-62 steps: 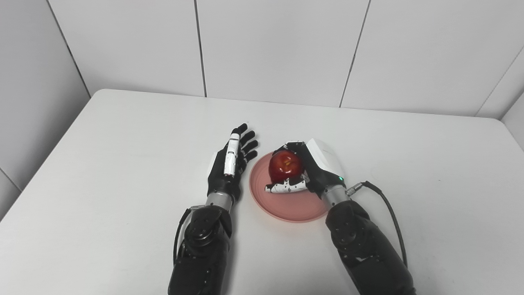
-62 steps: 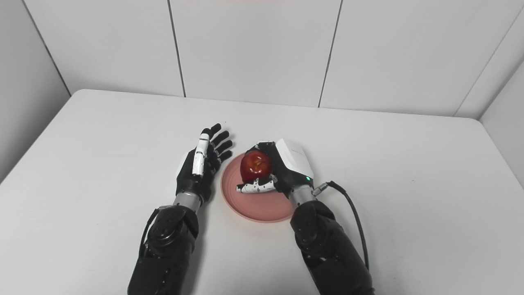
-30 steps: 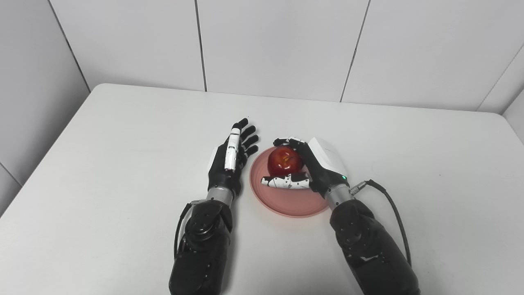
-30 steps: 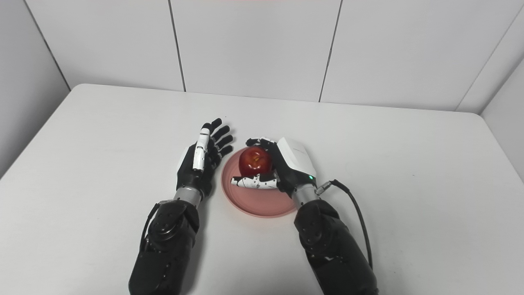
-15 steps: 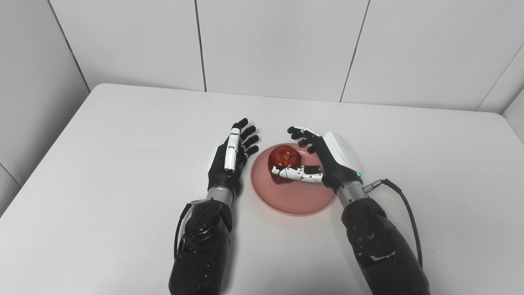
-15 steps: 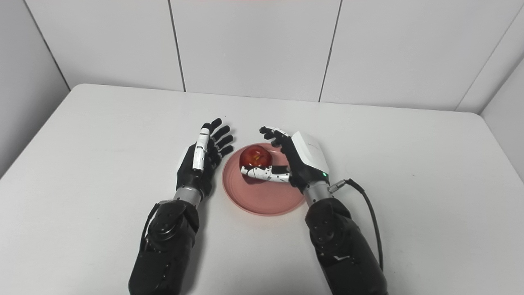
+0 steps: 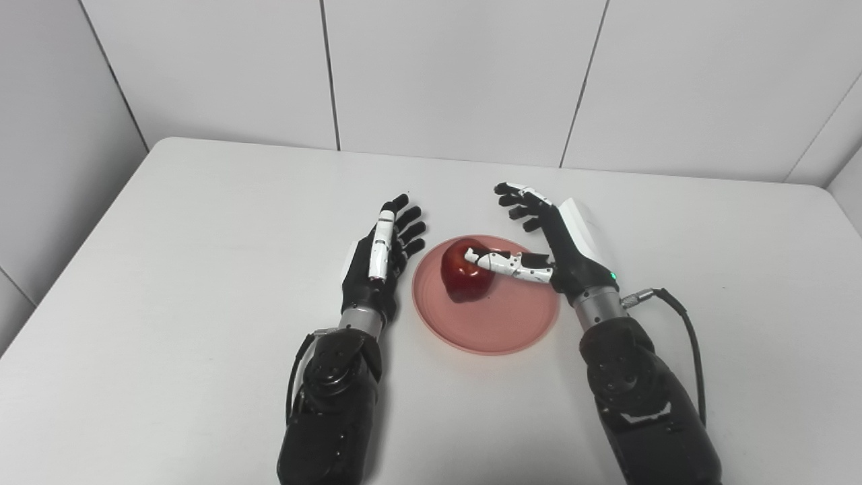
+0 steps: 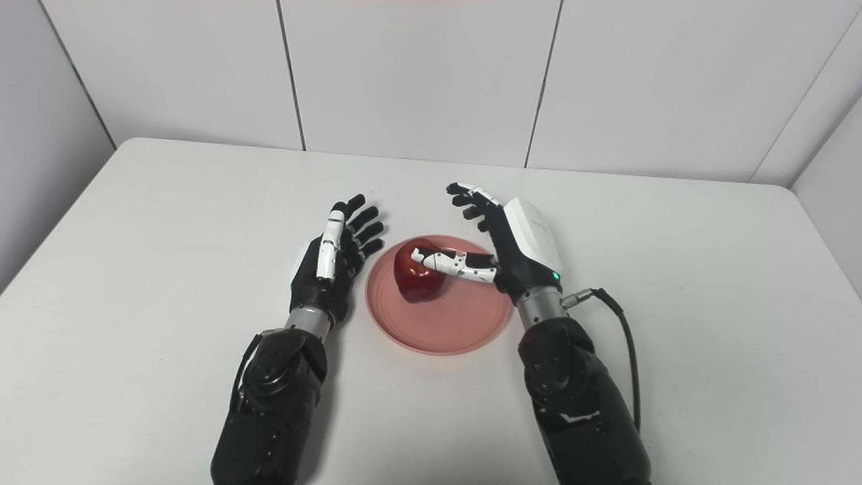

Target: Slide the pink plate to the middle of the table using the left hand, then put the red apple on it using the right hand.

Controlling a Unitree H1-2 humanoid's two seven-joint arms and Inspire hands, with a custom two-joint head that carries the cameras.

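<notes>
The pink plate [image 7: 502,323] lies near the middle of the white table. The red apple [image 7: 463,277] sits on the plate's left part. My right hand [image 7: 559,242] is open, raised just right of the apple; its fingers spread upward and its white thumb reaches over the apple's top. My left hand [image 7: 380,259] is open and empty, standing on edge just left of the plate, not touching it. The same scene shows in the right eye view, with the apple [image 8: 417,279] on the plate [image 8: 458,323].
The white table [image 7: 168,269] is bounded by grey wall panels at the back and left. A black cable [image 7: 680,316] loops from my right wrist over the table on the right.
My right hand has opened off the apple and moved up and to the right. The apple now rests on the plate. The left hand has stayed still.
</notes>
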